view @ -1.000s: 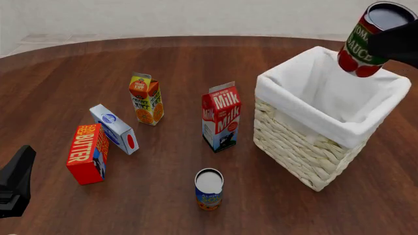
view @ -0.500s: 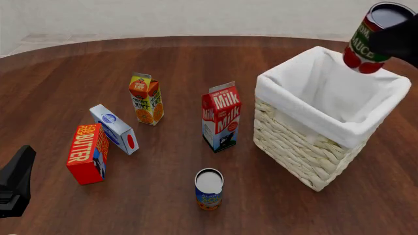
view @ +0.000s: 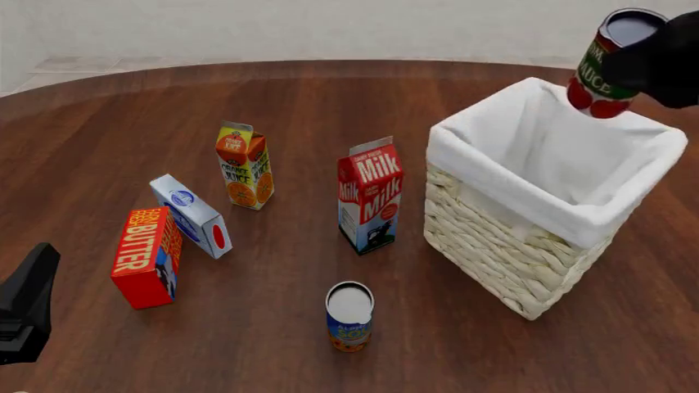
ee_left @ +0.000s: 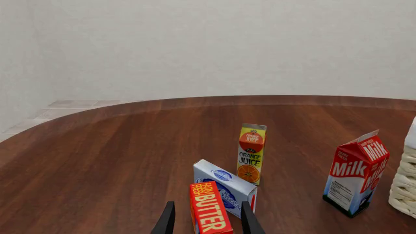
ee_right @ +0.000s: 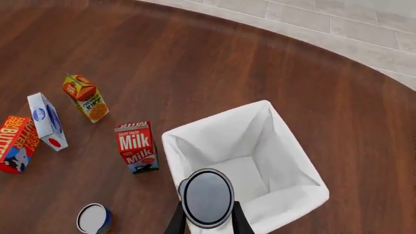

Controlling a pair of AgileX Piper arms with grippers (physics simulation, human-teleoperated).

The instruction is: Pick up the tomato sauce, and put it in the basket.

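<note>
The tomato sauce point(view: 604, 72), a red and green can with a grey top, hangs tilted above the far right corner of the basket point(view: 497, 237). My right gripper point(view: 642, 64) is shut on it. In the right wrist view the can's grey top point(ee_right: 206, 197) sits between the two fingers, straight over the white-lined basket point(ee_right: 195, 132). My left gripper point(view: 26, 301) rests low at the near left edge of the table. It is open point(ee_left: 206, 225) and holds nothing, with the butter carton a short way beyond its fingers.
A milk carton point(view: 369, 204) stands just left of the basket. Further left are an orange juice carton point(view: 245, 165), a blue-white carton point(view: 191, 215) and a red butter carton point(view: 146, 255). A blue-and-orange can point(view: 349, 315) stands near the front.
The right gripper has carried the tomato sauce farther back and shifted it a little to the left above the basket. The left arm has not moved.
</note>
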